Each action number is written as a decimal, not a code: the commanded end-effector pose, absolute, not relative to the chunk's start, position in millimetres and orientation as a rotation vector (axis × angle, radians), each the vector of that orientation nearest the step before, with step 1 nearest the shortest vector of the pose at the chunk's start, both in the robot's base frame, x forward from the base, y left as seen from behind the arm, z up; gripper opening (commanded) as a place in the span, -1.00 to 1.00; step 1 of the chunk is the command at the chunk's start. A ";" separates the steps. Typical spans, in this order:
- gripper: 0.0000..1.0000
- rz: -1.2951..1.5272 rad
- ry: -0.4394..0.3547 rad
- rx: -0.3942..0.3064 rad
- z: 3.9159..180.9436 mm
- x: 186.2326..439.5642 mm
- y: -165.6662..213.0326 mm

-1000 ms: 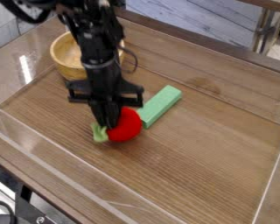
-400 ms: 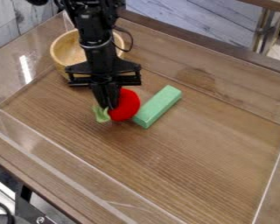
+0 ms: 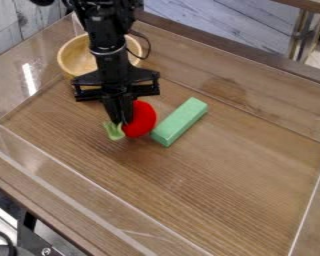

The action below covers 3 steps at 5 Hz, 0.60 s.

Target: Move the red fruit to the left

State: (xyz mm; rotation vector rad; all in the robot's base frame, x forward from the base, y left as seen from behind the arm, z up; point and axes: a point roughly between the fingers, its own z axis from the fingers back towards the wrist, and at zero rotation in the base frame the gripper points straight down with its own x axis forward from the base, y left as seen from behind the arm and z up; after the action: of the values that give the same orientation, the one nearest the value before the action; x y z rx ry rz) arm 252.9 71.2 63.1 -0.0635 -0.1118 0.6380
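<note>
My hand (image 3: 119, 119) points straight down, clamped on the red fruit (image 3: 143, 118) at its leafy stem. The fruit sits low over the wooden tabletop (image 3: 230, 190), just beside the green block (image 3: 179, 121), with the wooden bowl (image 3: 77, 58) behind.

The small round toy fruit (image 3: 143, 120) is bright red with a light-green leafy stem, and the rectangular block (image 3: 180, 121) beside it is light green. The wooden bowl (image 3: 77, 58) is pale tan, the wood-grain tabletop (image 3: 230, 180) brown with darker streaks, and the robot gripper (image 3: 119, 117) black.
</note>
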 end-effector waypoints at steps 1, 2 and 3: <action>-1.00 0.596 -0.159 -0.060 71.8 256.1 73.0; 1.00 0.558 -0.156 -0.060 67.9 254.6 73.5; -1.00 0.527 -0.153 -0.063 66.9 254.5 74.9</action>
State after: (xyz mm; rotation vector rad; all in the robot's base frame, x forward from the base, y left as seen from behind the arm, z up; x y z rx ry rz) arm 250.2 71.6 58.9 -0.0655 -0.1195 0.5250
